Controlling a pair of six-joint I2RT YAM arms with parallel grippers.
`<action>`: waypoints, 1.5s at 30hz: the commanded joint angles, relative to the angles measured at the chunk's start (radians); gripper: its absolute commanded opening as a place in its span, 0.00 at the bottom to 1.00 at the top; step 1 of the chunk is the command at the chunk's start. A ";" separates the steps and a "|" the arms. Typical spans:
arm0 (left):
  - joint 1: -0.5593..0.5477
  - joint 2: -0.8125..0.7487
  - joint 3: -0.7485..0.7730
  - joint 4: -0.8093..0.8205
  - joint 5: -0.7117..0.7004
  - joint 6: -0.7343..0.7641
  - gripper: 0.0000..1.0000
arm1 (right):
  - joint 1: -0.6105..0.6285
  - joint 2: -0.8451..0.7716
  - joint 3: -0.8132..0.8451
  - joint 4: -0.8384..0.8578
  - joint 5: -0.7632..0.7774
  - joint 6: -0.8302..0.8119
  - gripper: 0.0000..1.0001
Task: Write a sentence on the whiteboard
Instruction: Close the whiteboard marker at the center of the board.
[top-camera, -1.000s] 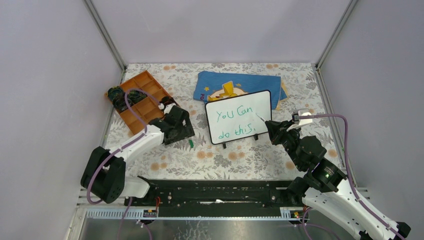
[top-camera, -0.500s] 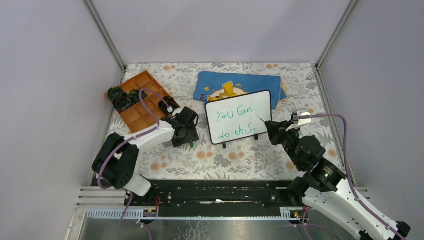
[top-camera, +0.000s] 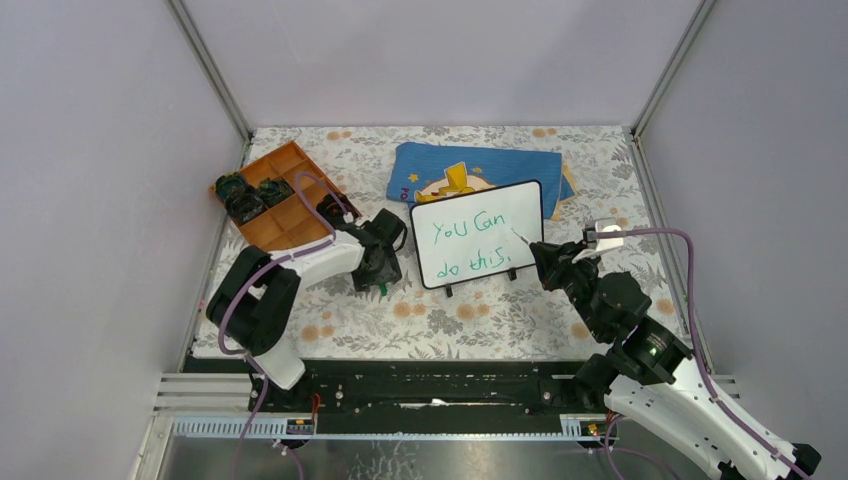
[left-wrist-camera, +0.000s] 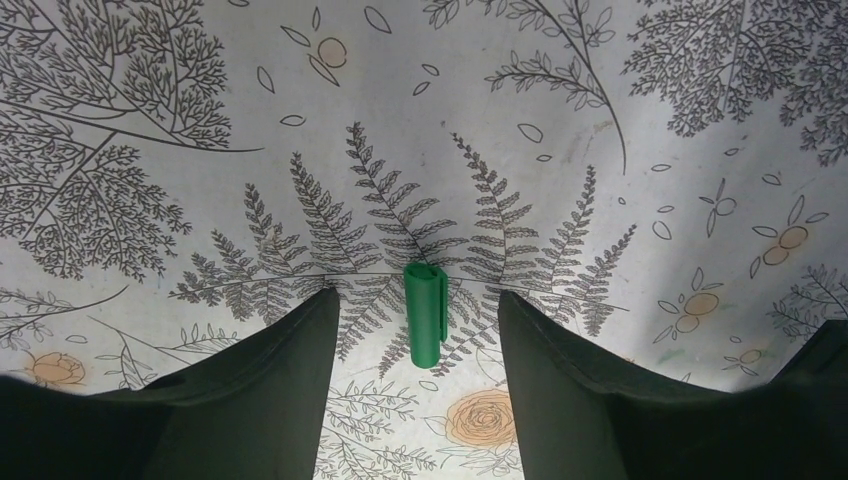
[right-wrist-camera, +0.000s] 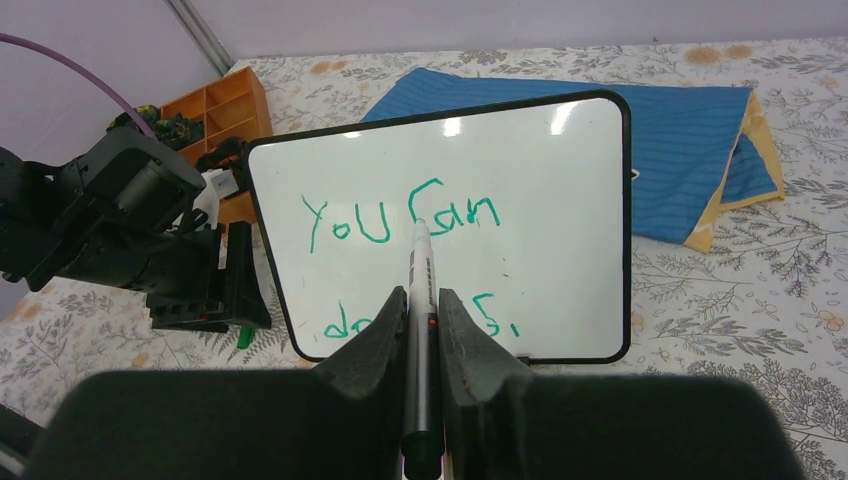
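Far left sits an orange tray (top-camera: 283, 198). The left gripper (left-wrist-camera: 416, 300) has its jaws spread either side of a green cap (left-wrist-camera: 426, 322), touching neither. The whiteboard (top-camera: 478, 262) stands mid-table before a blue cloth (top-camera: 500, 163), bearing the sentence (right-wrist-camera: 345, 226). The right gripper (right-wrist-camera: 422, 302) pinches a marker (right-wrist-camera: 419, 262).

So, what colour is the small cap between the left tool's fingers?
The cap is green; the left wrist view shows it best.

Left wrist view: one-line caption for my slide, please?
Left pincer open over the floral tablecloth, a green marker cap lying untouched between its fingers.
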 joint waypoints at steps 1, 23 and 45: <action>-0.007 0.027 0.027 -0.034 -0.028 -0.006 0.65 | -0.007 -0.008 0.002 0.033 0.015 0.005 0.00; -0.006 0.103 0.037 -0.057 -0.035 -0.021 0.46 | -0.007 -0.013 0.000 0.032 0.019 0.006 0.00; -0.007 0.110 0.023 -0.040 0.033 -0.057 0.39 | -0.007 -0.014 0.005 0.032 0.012 0.002 0.00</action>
